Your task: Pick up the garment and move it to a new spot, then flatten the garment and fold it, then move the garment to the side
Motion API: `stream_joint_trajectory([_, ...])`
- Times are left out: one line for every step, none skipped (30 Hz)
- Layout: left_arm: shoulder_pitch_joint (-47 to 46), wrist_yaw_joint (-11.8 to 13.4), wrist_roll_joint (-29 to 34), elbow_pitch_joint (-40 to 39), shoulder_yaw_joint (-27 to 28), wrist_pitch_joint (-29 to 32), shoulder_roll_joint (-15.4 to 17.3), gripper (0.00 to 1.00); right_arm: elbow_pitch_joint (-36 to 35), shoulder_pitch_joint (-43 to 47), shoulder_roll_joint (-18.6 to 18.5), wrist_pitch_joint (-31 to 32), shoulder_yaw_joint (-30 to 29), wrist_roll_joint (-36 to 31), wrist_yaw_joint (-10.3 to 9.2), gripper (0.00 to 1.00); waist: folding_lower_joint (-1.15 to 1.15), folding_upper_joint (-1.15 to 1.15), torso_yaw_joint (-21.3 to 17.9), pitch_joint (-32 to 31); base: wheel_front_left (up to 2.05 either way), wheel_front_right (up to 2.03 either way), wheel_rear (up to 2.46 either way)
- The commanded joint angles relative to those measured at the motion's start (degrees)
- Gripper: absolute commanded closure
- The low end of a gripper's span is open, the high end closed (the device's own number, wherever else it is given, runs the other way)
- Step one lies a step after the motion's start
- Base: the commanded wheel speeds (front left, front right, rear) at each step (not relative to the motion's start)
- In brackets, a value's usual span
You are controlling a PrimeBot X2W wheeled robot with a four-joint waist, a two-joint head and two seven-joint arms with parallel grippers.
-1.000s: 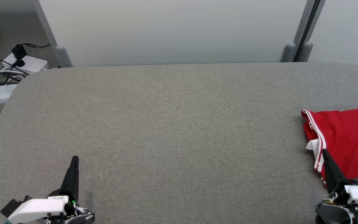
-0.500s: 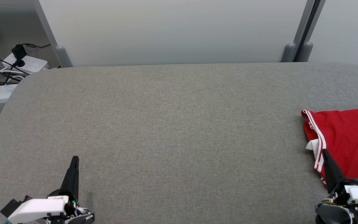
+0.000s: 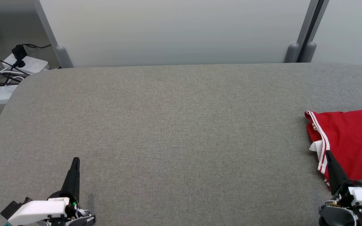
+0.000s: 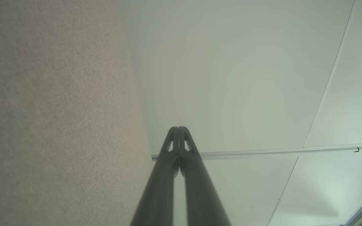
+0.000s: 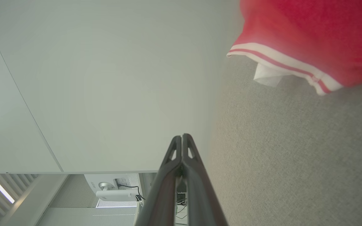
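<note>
Nothing is moving across the last second. The grey table (image 3: 181, 131) is sitting bare at its centre. The red garment (image 3: 353, 141) is lying at 3 o'clock, running off the frame's edge. Its white-striped hem is facing 9 o'clock, and its long axis is seemingly running 9-to-3, though the cut-off is hiding the rest. That stillness is fitting either a garment awaiting pickup or 1 already set aside. The left gripper (image 3: 75, 160) at 7 o'clock and the right gripper (image 3: 328, 153) at 5 o'clock are both resting fully closed, gripping nothing.

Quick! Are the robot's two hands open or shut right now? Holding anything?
Left gripper: fingers shut, holding nothing.
Right gripper: fingers shut, holding nothing; the red garment lies nearby, not grasped.
</note>
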Motion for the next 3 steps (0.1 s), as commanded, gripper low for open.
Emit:
stream_joint_trajectory([-3.3, -0.5, -0.2, -1.6, 1.9, 0.4, 1.2, 1.0, -1.7, -0.9, -0.6, 0.4, 0.8, 0.6, 0.25, 1.0, 0.0, 0.0, 0.0, 0.0, 0.0, 0.0, 0.0])
stream_joint_trajectory([-3.3, -0.5, -0.2, -1.6, 1.9, 0.4, 1.2, 1.0, -1.7, -0.9, -0.6, 0.4, 0.8, 0.6, 0.25, 1.0, 0.0, 0.0, 0.0, 0.0, 0.0, 0.0, 0.0])
stream_joint_trajectory([-3.3, -0.5, -0.2, -1.6, 1.9, 0.4, 1.2, 1.0, -1.7, -0.9, -0.6, 0.4, 0.8, 0.6, 0.25, 1.0, 0.0, 0.0, 0.0, 0.0, 0.0, 0.0, 0.0])
